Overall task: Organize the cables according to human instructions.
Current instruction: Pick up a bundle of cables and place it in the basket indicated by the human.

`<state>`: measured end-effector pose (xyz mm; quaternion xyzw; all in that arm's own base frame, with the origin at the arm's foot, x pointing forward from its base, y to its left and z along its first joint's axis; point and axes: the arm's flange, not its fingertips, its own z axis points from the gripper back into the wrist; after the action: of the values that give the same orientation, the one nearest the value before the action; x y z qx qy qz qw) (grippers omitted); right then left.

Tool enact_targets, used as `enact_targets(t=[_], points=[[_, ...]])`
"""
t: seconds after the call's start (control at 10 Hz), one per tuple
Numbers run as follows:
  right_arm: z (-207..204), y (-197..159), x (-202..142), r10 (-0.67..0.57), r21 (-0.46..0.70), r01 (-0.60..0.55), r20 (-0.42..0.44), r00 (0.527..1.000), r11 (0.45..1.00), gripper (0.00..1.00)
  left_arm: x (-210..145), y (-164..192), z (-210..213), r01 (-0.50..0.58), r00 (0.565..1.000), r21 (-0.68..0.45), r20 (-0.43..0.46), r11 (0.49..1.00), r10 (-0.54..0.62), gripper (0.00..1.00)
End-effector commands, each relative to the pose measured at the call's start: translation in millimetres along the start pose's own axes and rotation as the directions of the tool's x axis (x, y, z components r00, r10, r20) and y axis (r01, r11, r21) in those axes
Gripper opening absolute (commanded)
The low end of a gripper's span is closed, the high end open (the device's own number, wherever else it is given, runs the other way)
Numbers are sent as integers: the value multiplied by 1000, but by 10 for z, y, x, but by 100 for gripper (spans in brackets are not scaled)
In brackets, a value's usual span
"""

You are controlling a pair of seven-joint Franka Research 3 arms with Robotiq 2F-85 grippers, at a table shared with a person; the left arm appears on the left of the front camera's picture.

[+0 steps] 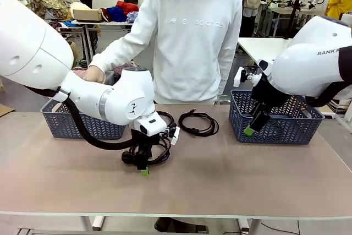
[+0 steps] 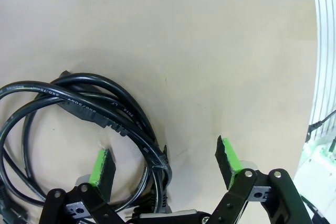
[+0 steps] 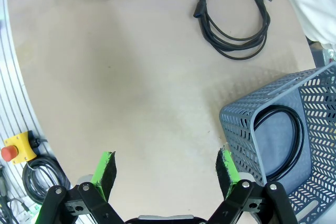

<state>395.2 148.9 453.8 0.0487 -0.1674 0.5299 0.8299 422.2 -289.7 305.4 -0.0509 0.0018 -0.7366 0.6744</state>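
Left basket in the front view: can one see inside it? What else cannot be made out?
Left basket, front view: inside hidden by its wall and the left arm.
Cable at the left hand, left wrist view: coil cut off by left and bottom edges.
Cable in the right basket, right wrist view: partly behind the basket wall.

Tan table (image 1: pixel 231 182), flat and matte. At the far side, a grey-blue left basket (image 1: pixel 58 126) sits on it, and a matching right basket (image 1: pixel 275 130). Between them lies a black coiled middle cable (image 1: pixel 198 123), with a second coil (image 2: pixel 89 113) left of it, nearer the robot.
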Motion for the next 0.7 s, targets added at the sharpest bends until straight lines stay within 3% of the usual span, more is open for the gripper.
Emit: enact_targets(t=[0.0,0.6], points=[[8,-2,4,-7,-7,7,3,1000,1000,100,20,30,17,-4,1000,-3,-16,1000,4,100],[8,-2,4,-7,-7,7,3,1000,1000,100,32,-74,19,-24,1000,-32,1,999,25,100]])
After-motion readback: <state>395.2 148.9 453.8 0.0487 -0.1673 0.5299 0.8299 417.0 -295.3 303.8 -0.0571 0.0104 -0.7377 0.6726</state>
